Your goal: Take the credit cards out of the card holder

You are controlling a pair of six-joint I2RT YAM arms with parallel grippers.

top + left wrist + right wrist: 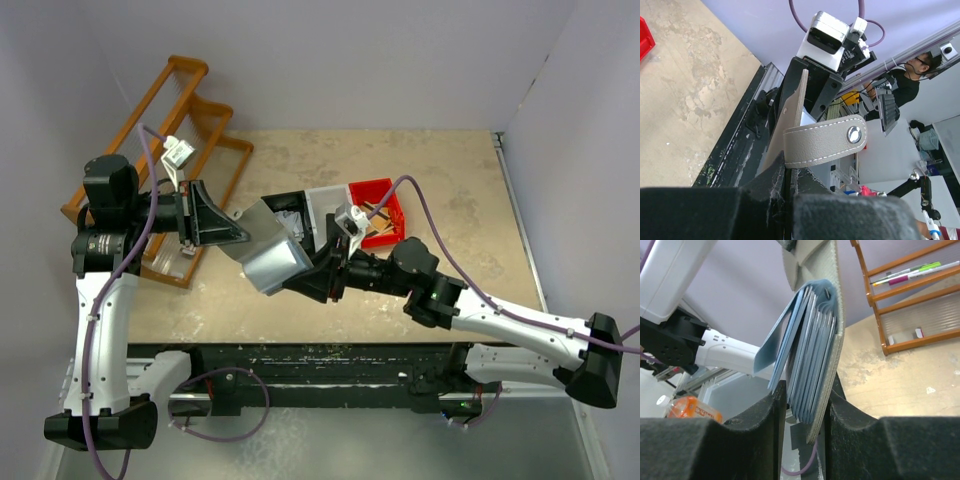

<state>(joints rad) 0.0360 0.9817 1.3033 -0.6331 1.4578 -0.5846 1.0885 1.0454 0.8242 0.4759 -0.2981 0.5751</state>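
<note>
The card holder point(268, 258), a light grey case, hangs above the table between both arms. My left gripper point(235, 232) is shut on its left edge. In the left wrist view the jaws point(787, 172) pinch the cover just below the stitched clasp tab point(825, 140). My right gripper point(318, 262) is opening around the opposite side. In the right wrist view its fingers point(802, 395) stand apart around the grey cover point(832, 365) and a fan of thin pale blue-grey leaves point(810, 365). I cannot tell the credit cards from the pockets among those leaves.
An orange wooden rack point(190, 120) stands at the back left, with pens on it point(910, 272). Behind the holder are a black bin point(290, 205), a pale bin point(325, 205) and a red bin point(385, 215) with tan wooden pieces.
</note>
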